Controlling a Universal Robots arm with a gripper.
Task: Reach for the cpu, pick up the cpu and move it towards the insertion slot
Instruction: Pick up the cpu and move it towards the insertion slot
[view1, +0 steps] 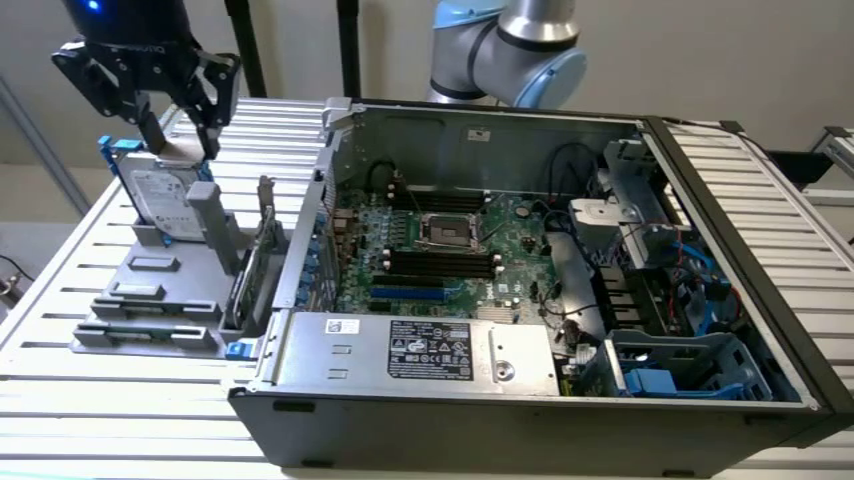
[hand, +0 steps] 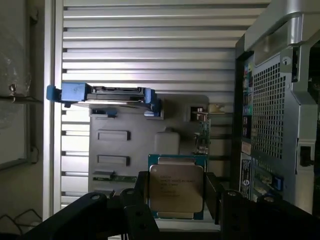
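Above the slatted counter's (view1: 120, 400) far edge, the flat silver-grey cpu (hand: 176, 187) was pinched between black fingers (hand: 212, 192); the shiny-framed insertion slot (view1: 450, 232) was set near the exterior view's middle.

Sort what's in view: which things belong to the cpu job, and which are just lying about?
Job:
- cpu, held in the gripper
- insertion slot, with no chip in it

Lying about:
- hard drive
- memory slots
- card slot
- power supply
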